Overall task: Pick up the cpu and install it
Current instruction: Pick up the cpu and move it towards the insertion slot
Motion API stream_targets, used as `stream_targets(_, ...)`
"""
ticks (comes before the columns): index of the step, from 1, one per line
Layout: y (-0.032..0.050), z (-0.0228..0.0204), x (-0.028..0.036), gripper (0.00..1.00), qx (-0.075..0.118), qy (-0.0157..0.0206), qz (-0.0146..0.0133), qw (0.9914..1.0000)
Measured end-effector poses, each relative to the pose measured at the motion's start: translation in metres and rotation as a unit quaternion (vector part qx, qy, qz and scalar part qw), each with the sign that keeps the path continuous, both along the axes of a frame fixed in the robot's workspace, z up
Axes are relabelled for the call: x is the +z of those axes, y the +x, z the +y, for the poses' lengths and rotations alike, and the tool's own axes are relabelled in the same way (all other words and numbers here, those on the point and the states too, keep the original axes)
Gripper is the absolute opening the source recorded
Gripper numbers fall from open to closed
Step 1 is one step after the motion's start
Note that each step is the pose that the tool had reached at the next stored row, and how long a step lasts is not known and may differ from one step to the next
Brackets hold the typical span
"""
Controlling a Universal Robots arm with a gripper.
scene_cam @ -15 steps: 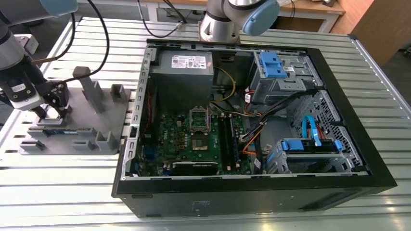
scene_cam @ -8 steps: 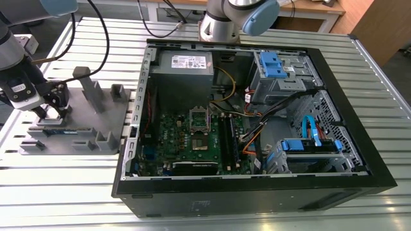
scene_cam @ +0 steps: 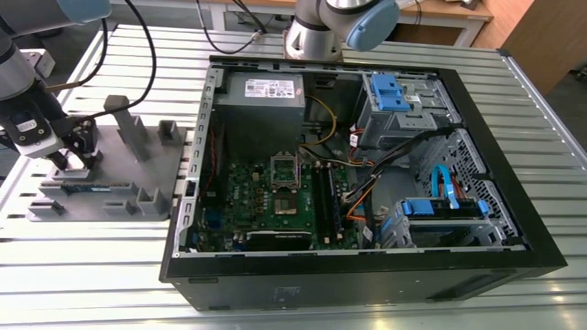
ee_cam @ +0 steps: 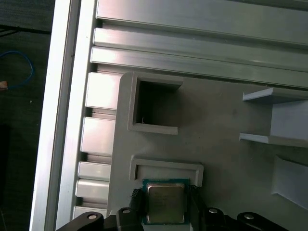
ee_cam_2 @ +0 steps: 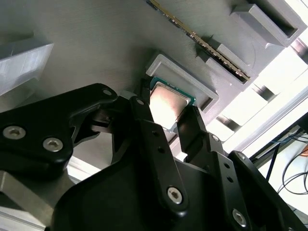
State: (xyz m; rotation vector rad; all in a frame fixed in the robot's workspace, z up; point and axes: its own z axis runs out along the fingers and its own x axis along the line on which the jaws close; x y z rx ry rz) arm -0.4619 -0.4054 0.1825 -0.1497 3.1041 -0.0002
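The cpu (ee_cam_2: 167, 105) (ee_cam: 165, 203), a small square chip with a shiny metal top and green edge, lies by a U-shaped nest on the grey fixture plate (scene_cam: 115, 155) (ee_cam: 226, 139). My gripper (scene_cam: 75, 159) (ee_cam_2: 166, 109) (ee_cam: 165, 204) hangs over the plate at the exterior view's left. Its black fingers (ee_cam_2: 142, 108) press against two opposite sides of the chip in both wrist views. The open computer case (scene_cam: 367, 165) lies to the exterior view's right, with the motherboard (scene_cam: 271, 206) and its socket (scene_cam: 285, 172) facing up.
A long narrow memory stick (ee_cam_2: 202, 43) (scene_cam: 87, 185) rests in holders on the same plate, close to the chip. Grey upright posts (scene_cam: 124, 120) stand on the plate. Cables and blue drive bays (scene_cam: 394, 96) fill the case's right side. A second arm base (scene_cam: 321, 27) stands behind the case.
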Motion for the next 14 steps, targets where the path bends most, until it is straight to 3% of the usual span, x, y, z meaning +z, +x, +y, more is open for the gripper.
stream_targets(6,0.0000,0.0000,0.0002,0.47,0.000,0.0001,-0.0001,1.00000)
stream_targets(14,0.0000,0.0000,0.0072,0.47,0.000,0.0000,0.0000,1.00000)
